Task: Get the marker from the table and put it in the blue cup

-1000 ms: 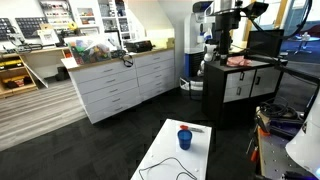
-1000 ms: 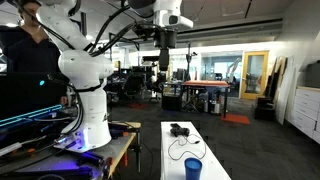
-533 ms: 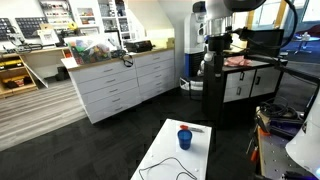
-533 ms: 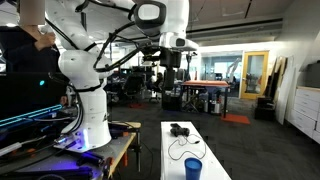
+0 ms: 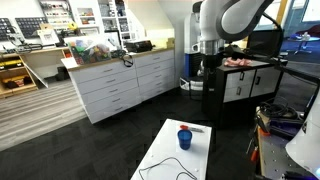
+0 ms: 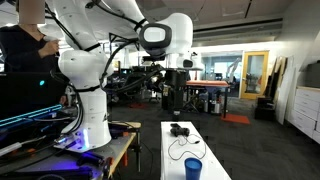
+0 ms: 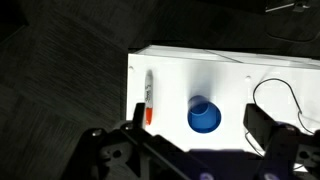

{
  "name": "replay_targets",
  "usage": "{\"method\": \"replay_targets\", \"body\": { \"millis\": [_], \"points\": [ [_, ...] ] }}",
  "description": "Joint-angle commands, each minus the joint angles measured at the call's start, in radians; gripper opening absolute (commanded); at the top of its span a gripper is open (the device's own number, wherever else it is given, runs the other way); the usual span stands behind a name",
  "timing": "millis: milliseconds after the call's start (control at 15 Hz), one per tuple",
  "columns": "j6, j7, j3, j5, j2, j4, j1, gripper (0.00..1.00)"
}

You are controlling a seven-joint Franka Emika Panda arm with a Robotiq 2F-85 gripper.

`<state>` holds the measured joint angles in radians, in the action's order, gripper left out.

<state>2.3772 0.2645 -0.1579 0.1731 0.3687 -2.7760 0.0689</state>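
The marker (image 7: 149, 97), whitish with a red end, lies flat on the white table (image 7: 230, 80) near its edge, left of the blue cup (image 7: 204, 116) in the wrist view. The cup stands upright and empty. In an exterior view the cup (image 5: 184, 139) stands on the table (image 5: 165, 150) with the marker (image 5: 192, 127) just behind it. My gripper (image 7: 198, 123) is open and empty, high above the table, with the cup showing between its fingers. It also shows in both exterior views (image 5: 208, 72) (image 6: 172, 96). In an exterior view the cup (image 6: 193, 169) shows but the marker does not.
A thin black cable (image 7: 268, 81) loops across the table right of the cup, and a small black object (image 6: 178, 129) lies at its far end. A grey-white drawer cabinet (image 5: 120, 80) with a cluttered top and a black cabinet (image 5: 245, 85) stand beyond on dark floor.
The arm has swung down and the gripper has come lower towards the table. The cup and marker have not moved.
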Motion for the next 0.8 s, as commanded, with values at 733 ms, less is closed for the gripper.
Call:
{"method": "replay_targets", "body": {
  "millis": [733],
  "points": [
    [0.274,0.006,0.024,0.009,-0.404,0.176,0.019,1.00]
  ]
}}
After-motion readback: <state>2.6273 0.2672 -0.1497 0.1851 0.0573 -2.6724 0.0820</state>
